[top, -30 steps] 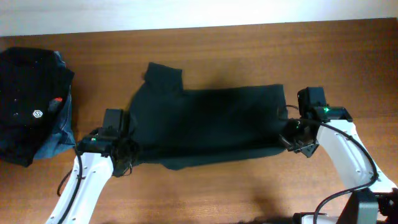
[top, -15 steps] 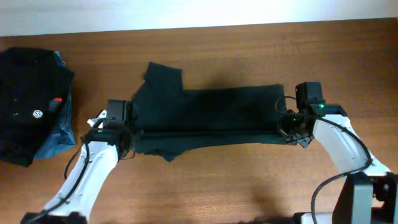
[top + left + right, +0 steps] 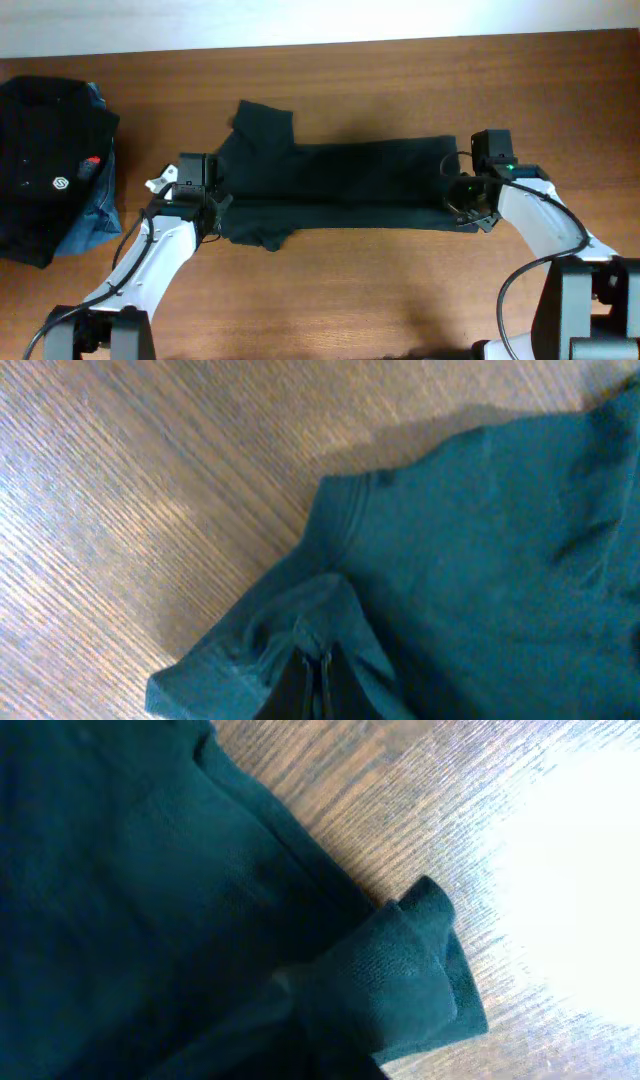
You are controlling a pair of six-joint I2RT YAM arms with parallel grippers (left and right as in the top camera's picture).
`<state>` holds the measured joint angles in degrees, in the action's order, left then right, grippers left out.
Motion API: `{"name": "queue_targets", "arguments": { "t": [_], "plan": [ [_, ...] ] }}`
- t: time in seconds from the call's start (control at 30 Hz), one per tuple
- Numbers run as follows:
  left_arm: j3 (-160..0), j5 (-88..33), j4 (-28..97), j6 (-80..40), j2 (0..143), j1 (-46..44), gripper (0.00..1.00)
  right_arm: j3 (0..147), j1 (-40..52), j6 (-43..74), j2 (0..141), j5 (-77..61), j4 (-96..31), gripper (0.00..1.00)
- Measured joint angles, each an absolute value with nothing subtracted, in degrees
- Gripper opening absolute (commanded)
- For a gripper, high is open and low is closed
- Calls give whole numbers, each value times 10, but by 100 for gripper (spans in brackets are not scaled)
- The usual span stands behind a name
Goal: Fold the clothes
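Observation:
The clothes, a plain dark green T-shirt [image 3: 340,185], lie across the middle of the table as a long band doubled over lengthwise, with one sleeve [image 3: 262,122] sticking out at the back left. My left gripper [image 3: 212,208] is shut on the left end of the folded edge. In the left wrist view its closed fingertips [image 3: 322,682] pinch a bunch of the T-shirt [image 3: 480,540]. My right gripper [image 3: 466,205] holds the right end. In the right wrist view a rolled corner of the T-shirt [image 3: 400,970] covers the jaws.
A pile at the far left holds a black garment with a small white logo [image 3: 58,183] and red tag [image 3: 92,161] on a blue denim piece [image 3: 95,215]. Bare brown wooden table [image 3: 380,300] surrounds the shirt.
Both grippers have carried the near hem away from the table's front edge and over the shirt. The sagging front edge is now a straight, narrower band.

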<state>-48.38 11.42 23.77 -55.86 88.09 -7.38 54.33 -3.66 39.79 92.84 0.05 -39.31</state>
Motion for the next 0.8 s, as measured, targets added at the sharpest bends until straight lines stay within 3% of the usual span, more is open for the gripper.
{"name": "queue_targets", "arguments": {
  "t": [0.07, 0.1, 0.17, 0.23, 0.37, 0.53, 0.57, 0.6, 0.8],
  "plan": [
    [-484, 123, 233, -559, 881, -74, 18, 543, -37, 394, 930, 6, -386, 59],
    [-484, 128, 230, -558, 881, -74, 28, 543, -37, 396, 930, 10, -381, 71],
    [-484, 137, 226, -557, 881, -74, 47, 543, -37, 396, 930, 16, -371, 88],
    [-484, 144, 220, -555, 881, -74, 61, 543, -37, 394, 930, 20, -367, 95],
    [-484, 155, 205, -554, 881, -74, 73, 543, -37, 392, 930, 24, -366, 98],
    [-484, 157, 186, -555, 881, -74, 78, 543, -37, 392, 930, 25, -365, 100],
    [-484, 157, 182, -554, 881, -74, 96, 543, -37, 392, 930, 26, -365, 99],
    [-484, 157, 174, -554, 881, -74, 99, 543, -37, 392, 930, 26, -364, 99],
    [-489, 154, 150, -509, 882, -74, 99, 566, -37, 369, 931, 26, -383, 98]
  ]
}}
